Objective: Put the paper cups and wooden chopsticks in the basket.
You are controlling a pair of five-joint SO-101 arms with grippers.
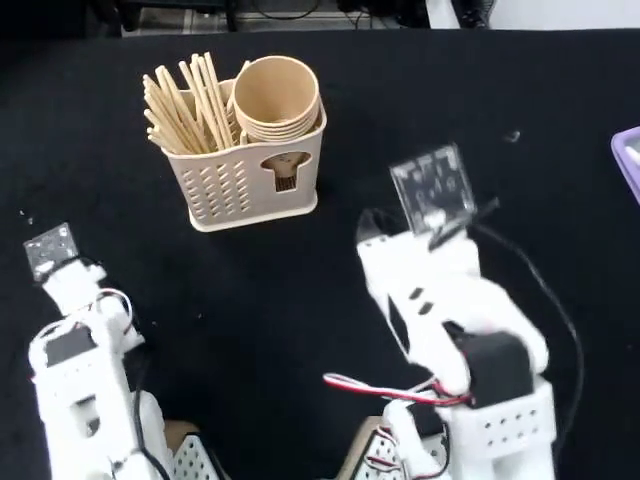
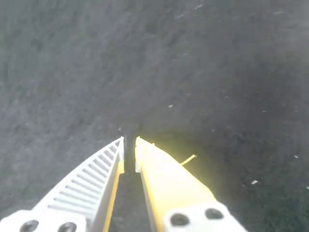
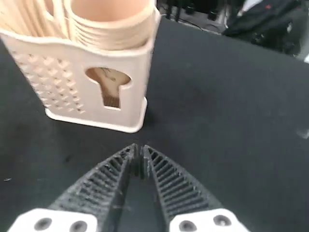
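Note:
A beige perforated basket stands at the back left of the black table. A stack of paper cups sits in its right half and a bundle of wooden chopsticks stands in its left half. The right wrist view has the basket and the cups straight ahead of my right gripper, whose black fingers are shut on nothing, a short way in front of the basket. My left gripper is shut and empty, low over bare black cloth at the table's front left.
The right arm takes up the front right of the table, the left arm the front left corner. A purple object lies at the right edge. Black cloth lies open between the arms and the basket.

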